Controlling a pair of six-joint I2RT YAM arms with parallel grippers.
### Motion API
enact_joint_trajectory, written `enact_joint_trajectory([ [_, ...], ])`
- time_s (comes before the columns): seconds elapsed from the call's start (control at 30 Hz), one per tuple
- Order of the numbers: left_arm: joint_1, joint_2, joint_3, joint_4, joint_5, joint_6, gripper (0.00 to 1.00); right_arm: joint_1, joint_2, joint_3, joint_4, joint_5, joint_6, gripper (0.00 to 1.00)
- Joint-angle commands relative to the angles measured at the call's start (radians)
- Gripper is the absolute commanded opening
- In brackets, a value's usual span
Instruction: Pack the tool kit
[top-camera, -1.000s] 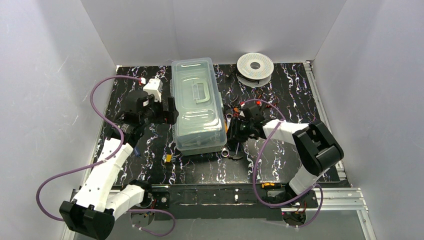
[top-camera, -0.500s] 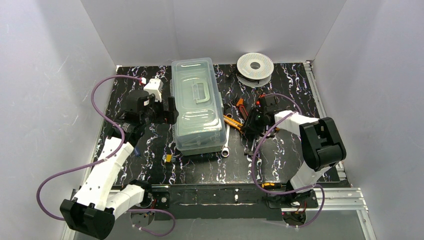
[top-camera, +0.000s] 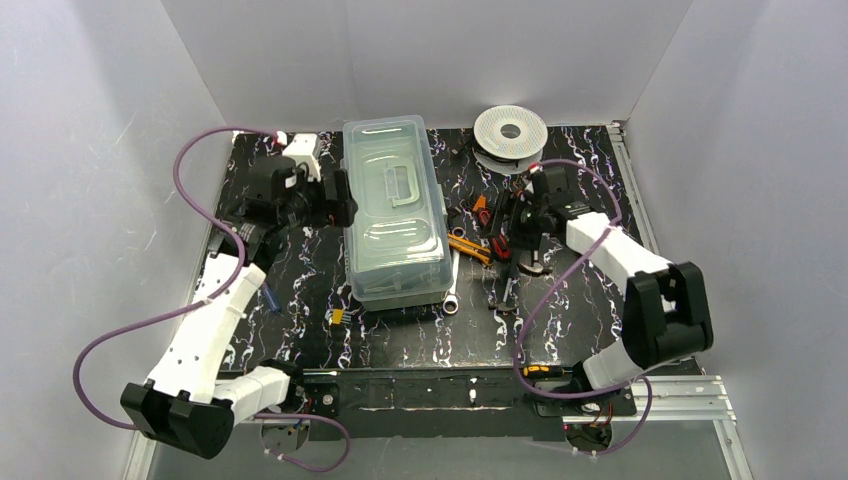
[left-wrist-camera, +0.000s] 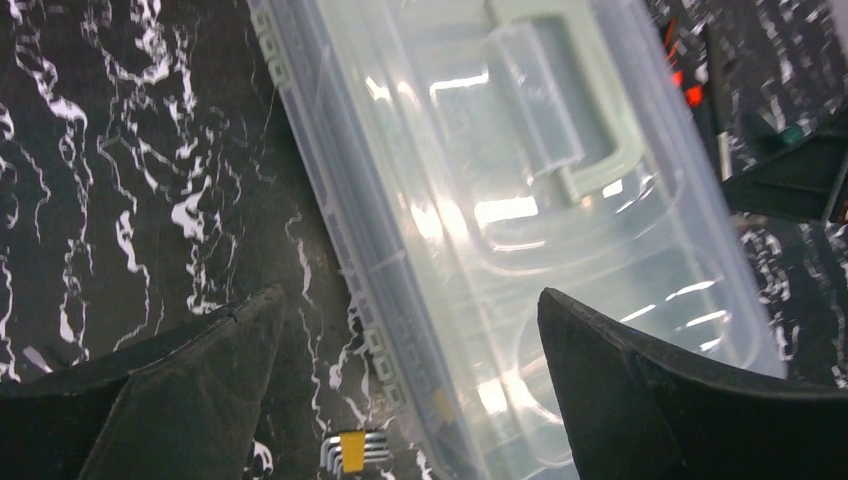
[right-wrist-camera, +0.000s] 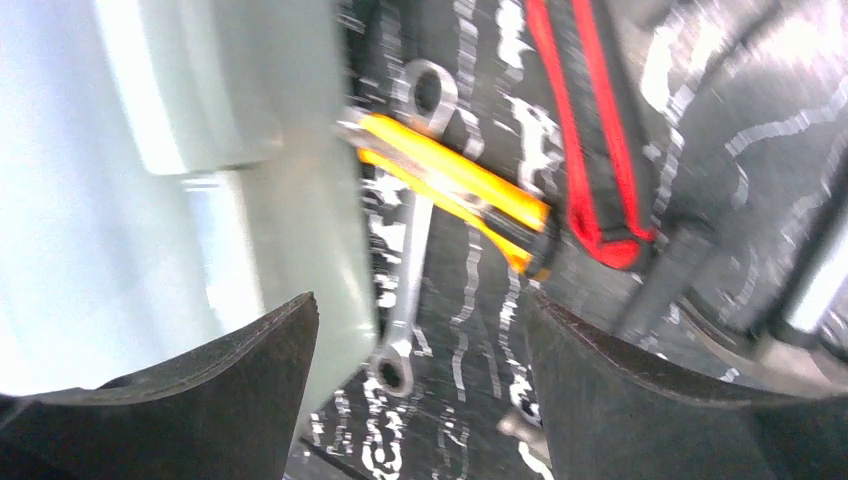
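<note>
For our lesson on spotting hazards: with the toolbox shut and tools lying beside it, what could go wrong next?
1. The open right gripper hangs over the wrench, yellow knife and red-handled pliers, crowded together; closing may catch two tools.
2. The open left gripper sits at the left edge of the toolbox; a push could slide the box onto the wrench.
</note>
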Motion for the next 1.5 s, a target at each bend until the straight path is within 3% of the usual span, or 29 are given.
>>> enact_joint_trajectory([
  [0.0,-0.002,0.072,0.118,-0.066,0.015,-0.055,0.98,-0.003,-0.090,0.071,0.113,-0.192,-0.008,0.84],
  [0.2,0.024,0.214,0.227,-0.132,0.004,-0.071,0.98,0.053,-0.054,0.085,0.241,-0.330,0.078,0.80],
  [0.37,0.163,0.273,0.235,-0.093,0.224,-0.148,0.98,0.209,-0.092,0.014,0.362,-0.333,0.147,0.79],
  [0.5,0.205,0.303,0.236,-0.055,0.300,-0.177,0.98,0.286,-0.125,-0.004,0.402,-0.342,0.162,0.80],
  [0.73,0.206,0.318,0.217,-0.030,0.340,-0.185,0.98,0.065,-0.162,-0.047,0.466,-0.435,0.201,0.88],
  [0.83,0.206,0.314,0.184,-0.002,0.366,-0.195,0.98,-0.012,-0.068,-0.099,0.674,-0.537,0.318,0.88],
  [0.93,0.206,0.302,0.140,0.021,0.396,-0.206,0.98,-0.032,0.086,-0.157,1.079,-0.594,0.546,0.88],
  [1.07,0.206,0.270,0.080,0.015,0.402,-0.173,0.98,-0.016,0.415,-0.084,1.528,-0.612,0.833,0.88],
  [1.23,0.209,0.262,0.050,-0.026,0.383,-0.128,0.98,0.080,0.611,0.050,1.603,-0.590,0.898,0.89],
  [1.3,0.209,0.287,0.023,0.003,0.445,-0.136,0.98,0.126,0.657,0.086,1.607,-0.571,0.922,0.89],
  [1.47,0.209,0.303,-0.011,0.022,0.482,-0.133,0.94,0.145,0.684,0.054,1.602,-0.544,0.922,0.87],
])
